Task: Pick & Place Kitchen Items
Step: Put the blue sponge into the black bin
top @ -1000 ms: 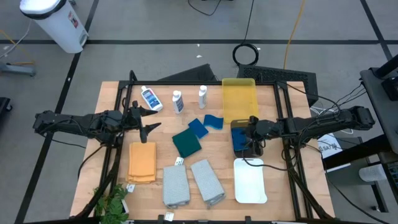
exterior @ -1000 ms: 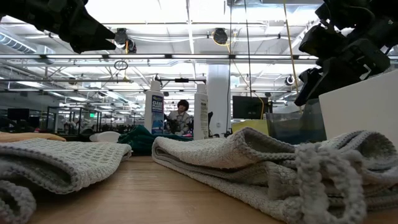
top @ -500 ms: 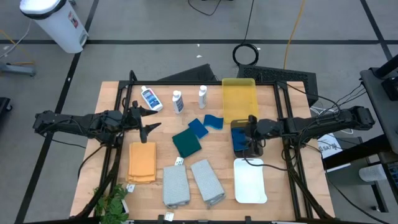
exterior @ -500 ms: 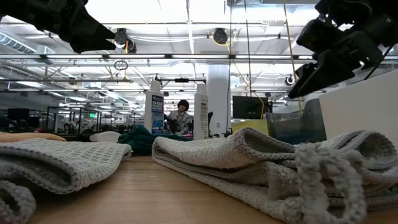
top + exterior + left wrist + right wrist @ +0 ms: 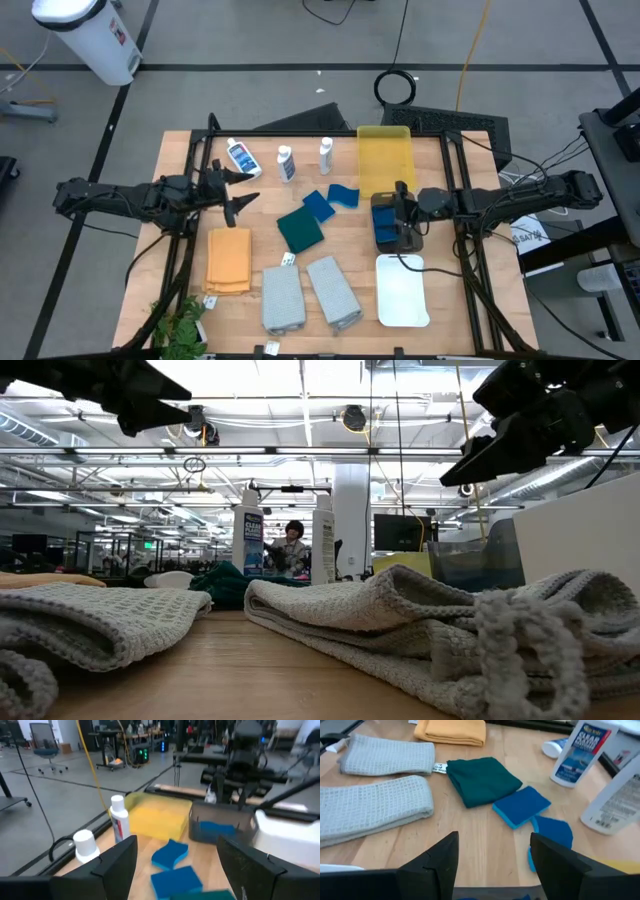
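Observation:
Two blue sponges [image 5: 318, 205] [image 5: 343, 194] lie flat mid-table, with a dark green cloth [image 5: 300, 230] beside them. A third blue sponge [image 5: 384, 221] lies in the dark grey tray [image 5: 199, 815]. An orange towel [image 5: 229, 260] and two grey towels [image 5: 283, 298] [image 5: 334, 292] lie near the front edge. Two white bottles [image 5: 285, 163] [image 5: 325, 155] stand at the back, and a third [image 5: 240, 158] lies on its side. My left gripper [image 5: 250, 187] is open and empty above the table's left half. My right gripper [image 5: 398, 213] is open and empty above the dark grey tray.
A yellow tray [image 5: 385, 160] lies at the far right, and a white tray [image 5: 402, 290] at the near right. A green plant [image 5: 178, 328] stands at the front left corner. Bare wood [image 5: 345, 240] shows between the green cloth and the dark grey tray.
My right gripper has gone up from the dark grey tray and tipped toward level, staying open and empty. My left gripper has risen a little. The kitchen items have kept still.

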Controlling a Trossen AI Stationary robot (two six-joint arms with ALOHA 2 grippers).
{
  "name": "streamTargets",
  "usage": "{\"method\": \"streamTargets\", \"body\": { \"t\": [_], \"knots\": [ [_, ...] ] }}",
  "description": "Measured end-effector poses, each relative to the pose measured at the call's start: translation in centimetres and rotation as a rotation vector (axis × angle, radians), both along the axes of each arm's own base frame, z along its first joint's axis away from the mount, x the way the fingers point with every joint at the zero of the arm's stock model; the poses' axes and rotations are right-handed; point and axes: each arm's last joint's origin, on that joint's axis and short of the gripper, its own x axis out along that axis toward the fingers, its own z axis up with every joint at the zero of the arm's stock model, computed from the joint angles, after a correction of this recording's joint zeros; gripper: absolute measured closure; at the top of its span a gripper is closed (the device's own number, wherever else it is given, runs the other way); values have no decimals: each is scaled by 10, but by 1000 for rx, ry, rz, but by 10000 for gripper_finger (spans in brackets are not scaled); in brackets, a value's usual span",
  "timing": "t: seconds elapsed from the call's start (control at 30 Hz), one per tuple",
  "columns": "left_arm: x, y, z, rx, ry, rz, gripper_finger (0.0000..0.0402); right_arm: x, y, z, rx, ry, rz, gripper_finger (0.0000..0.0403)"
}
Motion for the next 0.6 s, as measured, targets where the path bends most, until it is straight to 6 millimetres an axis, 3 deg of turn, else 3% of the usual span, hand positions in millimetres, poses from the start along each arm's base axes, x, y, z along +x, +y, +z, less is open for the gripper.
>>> {"method": "streamTargets", "body": {
  "t": [0.3, 0.47, 0.6],
  "knots": [
    [26, -2, -10, -165, -2, 10, 123, 1, 0, 3, -17, -33, 9, 190],
    [51, -4, -20, -248, -25, 29, 123, 2, 0, 4, -16, -47, 8, 191],
    [79, -4, -28, -271, 56, 41, 123, 2, 0, 4, -9, -46, 6, 191]
  ]
}}
